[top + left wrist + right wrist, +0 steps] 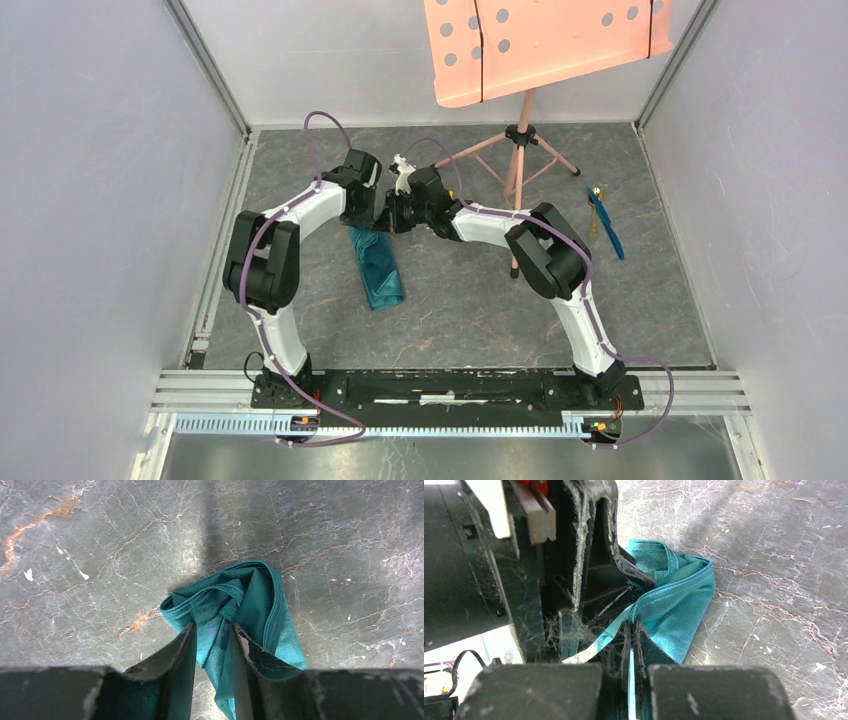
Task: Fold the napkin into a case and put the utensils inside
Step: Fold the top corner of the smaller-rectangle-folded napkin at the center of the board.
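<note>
Two tools meet over the upper end of the napkin [377,268], a rumpled teal strip lying left of centre on the counter [460,300]. We see the left tool [212,632] part open around a bunched fold, cloth not yet in its grip. Just beside it, the right tool [633,627] is closed tight, pinching a thin edge of the same cloth. Further right stands a pink music stand [540,50], and the utensils [605,225] lie near the right edge, well apart from the napkin

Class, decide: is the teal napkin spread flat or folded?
Folded: the napkin lies as a narrow rumpled strip, overlapping layers bunched at one end.
</note>
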{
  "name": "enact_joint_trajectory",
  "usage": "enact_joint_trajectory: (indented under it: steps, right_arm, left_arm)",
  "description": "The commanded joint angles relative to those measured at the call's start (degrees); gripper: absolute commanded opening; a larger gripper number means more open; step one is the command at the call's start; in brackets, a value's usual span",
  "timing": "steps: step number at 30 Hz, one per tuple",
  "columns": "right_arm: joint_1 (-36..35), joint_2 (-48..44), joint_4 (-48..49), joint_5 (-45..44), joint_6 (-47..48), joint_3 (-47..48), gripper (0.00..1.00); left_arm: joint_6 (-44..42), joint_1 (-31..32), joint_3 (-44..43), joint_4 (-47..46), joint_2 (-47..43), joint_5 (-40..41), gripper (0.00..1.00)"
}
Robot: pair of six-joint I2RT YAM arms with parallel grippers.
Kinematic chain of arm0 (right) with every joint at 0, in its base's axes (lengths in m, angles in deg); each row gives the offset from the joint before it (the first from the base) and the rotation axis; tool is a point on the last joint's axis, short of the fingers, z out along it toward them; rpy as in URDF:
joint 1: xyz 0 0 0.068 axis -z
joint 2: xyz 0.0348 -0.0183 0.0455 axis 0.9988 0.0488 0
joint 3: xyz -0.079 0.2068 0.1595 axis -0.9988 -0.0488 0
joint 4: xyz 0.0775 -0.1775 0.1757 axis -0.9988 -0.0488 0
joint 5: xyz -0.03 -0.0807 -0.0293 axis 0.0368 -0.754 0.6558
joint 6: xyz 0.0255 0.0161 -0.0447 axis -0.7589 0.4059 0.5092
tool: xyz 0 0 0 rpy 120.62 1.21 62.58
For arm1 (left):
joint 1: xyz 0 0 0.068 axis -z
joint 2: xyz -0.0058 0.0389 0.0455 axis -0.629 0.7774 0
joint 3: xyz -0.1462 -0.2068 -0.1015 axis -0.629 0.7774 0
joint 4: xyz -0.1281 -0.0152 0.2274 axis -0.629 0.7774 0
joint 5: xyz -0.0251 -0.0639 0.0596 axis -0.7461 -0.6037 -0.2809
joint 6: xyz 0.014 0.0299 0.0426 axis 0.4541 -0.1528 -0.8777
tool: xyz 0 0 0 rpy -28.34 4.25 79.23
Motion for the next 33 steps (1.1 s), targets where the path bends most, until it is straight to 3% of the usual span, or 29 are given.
enact_joint_trajectory:
  steps: [1,8,23,33]
  right_arm:
    - [0.03,-0.07,2.53,1.32,-0.66,1.77,0.0]
    - [0.01,0.08,2.49,1.4,-0.8,1.8,0.0]
    - [0.01,0.6,2.26,1.83,-1.24,2.85,0.0]
    - [-0.21,1.72,0.64,2.19,-0.23,4.07,0.0]
  left_arm:
    - [-4.48,0.85,-1.4,-1.18,0.38,4.03,0.36]
    - [-3.13,1.44,-0.17,-0.84,0.12,3.8,0.4]
    - [-4.27,2.31,0.29,0.87,2.34,7.6,0.37]
    - [-4.58,2.3,-0.26,-0.15,1.52,8.29,0.19]
